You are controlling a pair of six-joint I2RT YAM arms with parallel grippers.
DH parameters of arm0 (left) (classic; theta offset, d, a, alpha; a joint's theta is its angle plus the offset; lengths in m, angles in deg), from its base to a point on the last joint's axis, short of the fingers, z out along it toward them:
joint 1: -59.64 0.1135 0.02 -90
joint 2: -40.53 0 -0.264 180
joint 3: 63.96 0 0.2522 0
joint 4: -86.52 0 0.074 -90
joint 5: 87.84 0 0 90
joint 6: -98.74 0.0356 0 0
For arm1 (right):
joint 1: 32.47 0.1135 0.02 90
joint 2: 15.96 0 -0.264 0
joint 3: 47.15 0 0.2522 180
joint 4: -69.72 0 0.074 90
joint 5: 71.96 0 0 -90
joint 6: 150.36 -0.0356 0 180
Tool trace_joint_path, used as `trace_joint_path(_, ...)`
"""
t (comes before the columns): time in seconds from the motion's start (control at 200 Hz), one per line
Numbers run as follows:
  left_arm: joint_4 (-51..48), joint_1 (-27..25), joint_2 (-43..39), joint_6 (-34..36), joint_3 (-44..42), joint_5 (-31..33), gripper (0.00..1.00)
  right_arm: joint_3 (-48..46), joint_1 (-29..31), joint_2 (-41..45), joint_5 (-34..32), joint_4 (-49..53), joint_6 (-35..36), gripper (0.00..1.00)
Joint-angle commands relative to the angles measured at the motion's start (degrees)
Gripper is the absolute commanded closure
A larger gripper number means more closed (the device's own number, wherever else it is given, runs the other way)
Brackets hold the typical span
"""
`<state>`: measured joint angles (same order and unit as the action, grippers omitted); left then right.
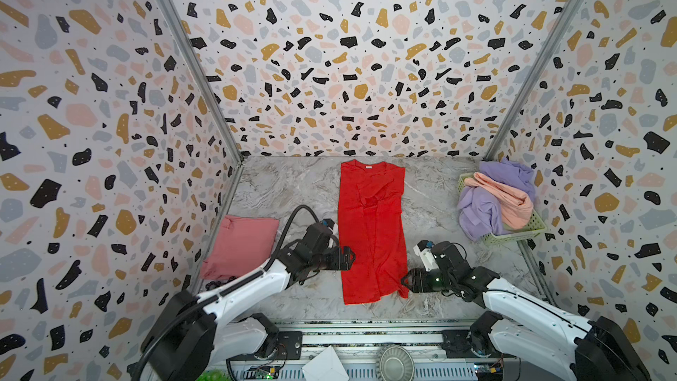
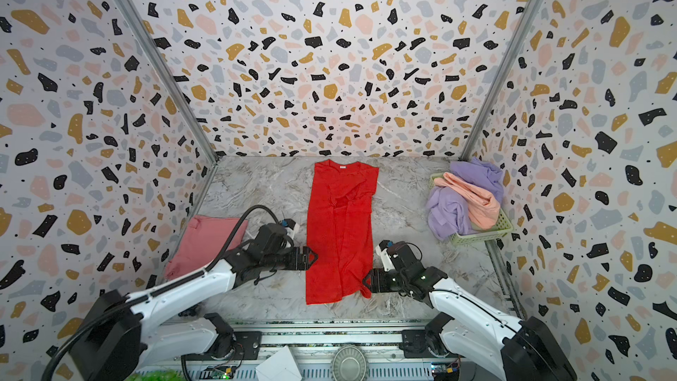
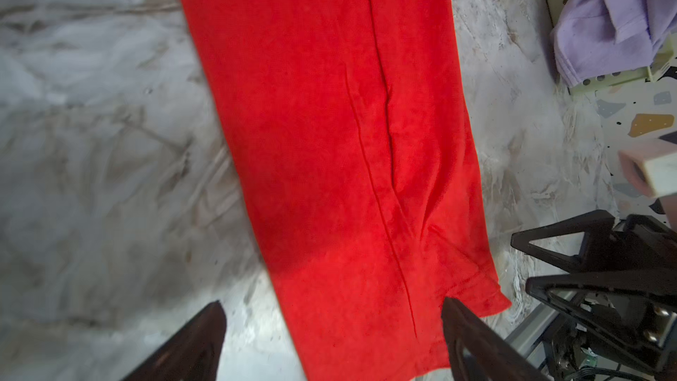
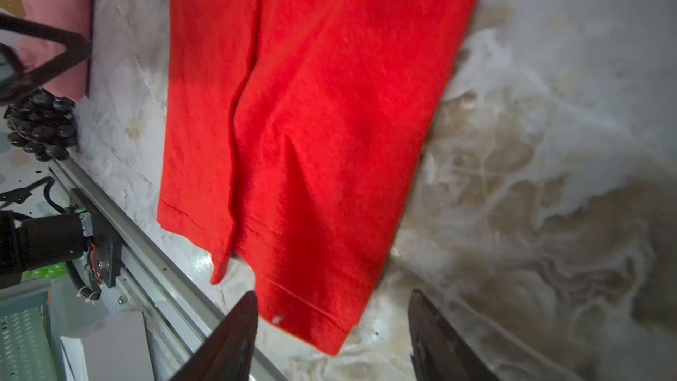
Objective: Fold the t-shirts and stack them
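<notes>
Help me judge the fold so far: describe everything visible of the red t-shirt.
The red t-shirt is bright, soft-looking fabric, folded lengthwise into a long narrow strip, its flaps overlapping along a wrinkled central line. It lies flat on the marble table, collar and white label far, hem near. The open left tool sits at its left edge, the open right tool at its near right corner; neither grips it.

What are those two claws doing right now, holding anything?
Left gripper: open, holding nothing, at the red t-shirt edge.
Right gripper: open, holding nothing, by its hem corner.
</notes>
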<state>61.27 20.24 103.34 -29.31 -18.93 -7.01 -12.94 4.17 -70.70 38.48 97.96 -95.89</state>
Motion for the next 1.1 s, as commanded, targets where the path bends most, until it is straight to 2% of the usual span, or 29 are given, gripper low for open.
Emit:
trace_joint_path(0.0, -5.3, -4.9, -7.8, -10.4, -6.8, 3.9, 0.13, -1.1, 0.8, 1.4, 0.1, 4.0, -1.7, 0.36)
trace_joint_path(0.095, -5.8, -9.2, -12.7, -17.3, -10.9, 3.8, 0.16, -1.8, 1.7, 2.5, -0.5, 5.2, -2.9, 0.36)
trace_joint_path(0.245, -4.1, -14.5, -15.4, -22.6, -14.2, 2.8, 0.19, -3.6, 3.0, 3.5, 1.0, 4.4, -5.4, 0.36)
trace_joint_path(0.375, 1.0, -17.9, -12.6, -24.2, -16.0, 1.3, 0.23, -4.9, 4.1, 2.4, 1.4, 1.4, -7.0, 0.37)
trace_joint_path(0.676, 10.7, -18.2, -4.1, -23.9, -16.3, -1.7, 0.43, -5.3, 4.1, 0.7, 1.1, -2.8, -8.4, 0.33)
trace_joint_path(0.786, 11.2, -18.2, -3.7, -23.9, -16.2, 0.1, 0.56, -4.6, 4.1, 0.4, 0.4, -3.1, -8.2, 0.34)
trace_joint_path(0.956, 11.1, -18.2, -4.0, -23.3, -15.8, 0.5, 0.89, -3.8, 4.1, 1.4, -0.9, -1.5, -8.9, 0.34)
trace_joint_path(1.096, 5.3, -18.2, -7.2, -21.2, -15.3, 1.4, 0.98, -5.4, 3.9, 3.5, -1.6, 0.0, -10.5, 0.34)
